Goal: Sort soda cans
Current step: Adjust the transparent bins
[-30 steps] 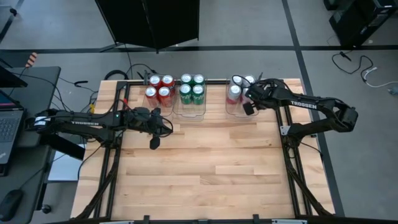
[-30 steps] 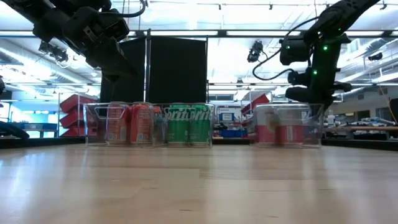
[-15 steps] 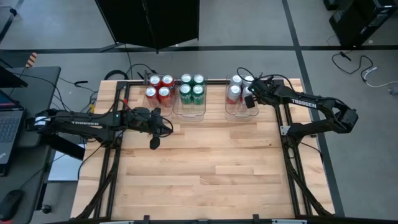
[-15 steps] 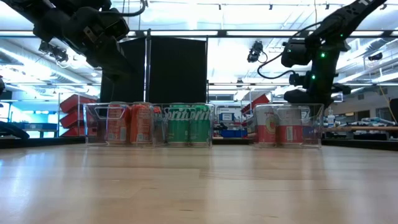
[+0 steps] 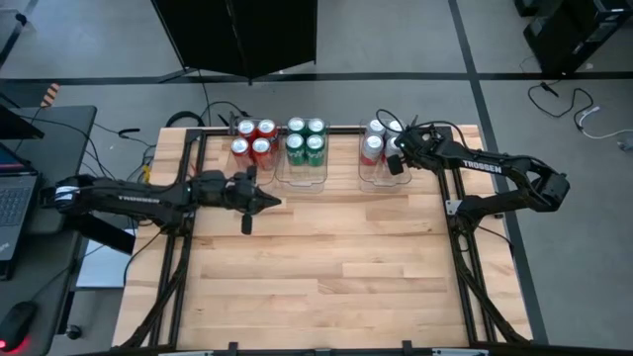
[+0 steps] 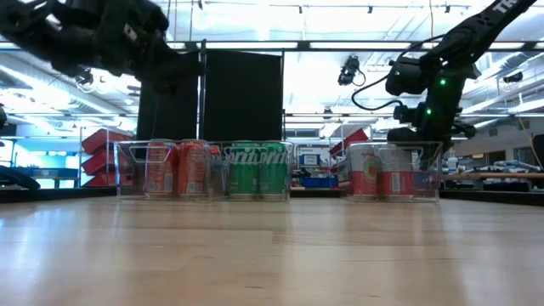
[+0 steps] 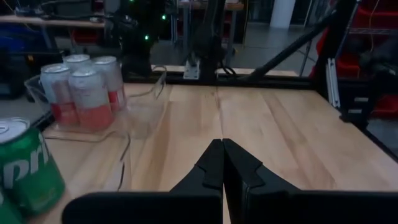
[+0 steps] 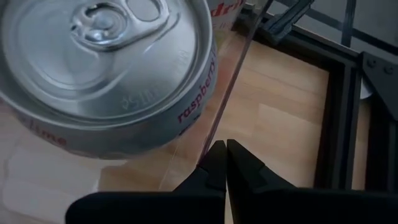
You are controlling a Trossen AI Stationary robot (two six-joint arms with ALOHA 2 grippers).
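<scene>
The soda cans stand upright in three clear bins along the table's far edge: red cans (image 5: 252,140) at the left, green cans (image 5: 305,140) in the middle, silver-white cans (image 5: 379,138) at the right. My left gripper (image 5: 272,201) is shut and holds nothing. It hovers near the front of the red and green bins and points about level toward the table's right (image 7: 222,155). My right gripper (image 5: 394,163) is shut and holds nothing. It slants down at the right bin's right wall, its fingertips lower than the silver-white cans' tops.
The three clear bins (image 6: 127,170) (image 5: 305,176) (image 5: 374,176) sit side by side at the far edge. Black frame rails (image 5: 460,227) run along the table's left and right sides. The bare wooden tabletop (image 5: 326,267) spreads out in front of the bins.
My left gripper has tipped up from a downward slant to about level, rising a little. My right gripper has shifted a little toward the far edge at the right bin and sunk slightly, uncovering the silver-white cans' tops. Both stay shut.
</scene>
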